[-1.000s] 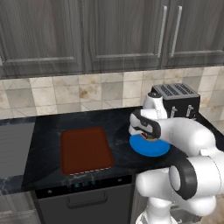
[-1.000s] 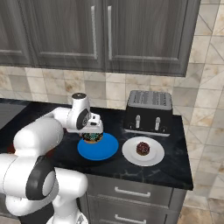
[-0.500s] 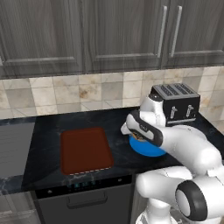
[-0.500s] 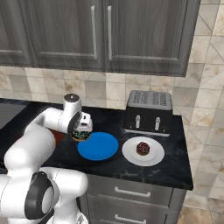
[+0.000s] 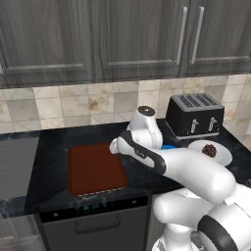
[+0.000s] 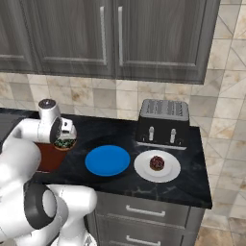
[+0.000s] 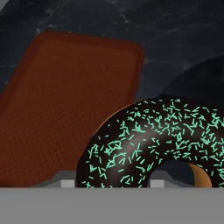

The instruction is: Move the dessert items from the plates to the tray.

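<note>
Beside the tray (image 7: 65, 109), my gripper (image 6: 64, 142) is clamped on the donut (image 7: 153, 144), held aloft to clear its rim.

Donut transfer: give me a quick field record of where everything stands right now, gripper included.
gripper: shut on the donut, at the tray's right edge
donut: held above the counter, tray ahead of it in the hand view
tray: bare, on the counter left of the plates
blue plate: bare
white plate: still carries the small brown sweet
toaster: behind the plates, by the wall
left to do: set donut on tray, then fetch the sweet
</note>
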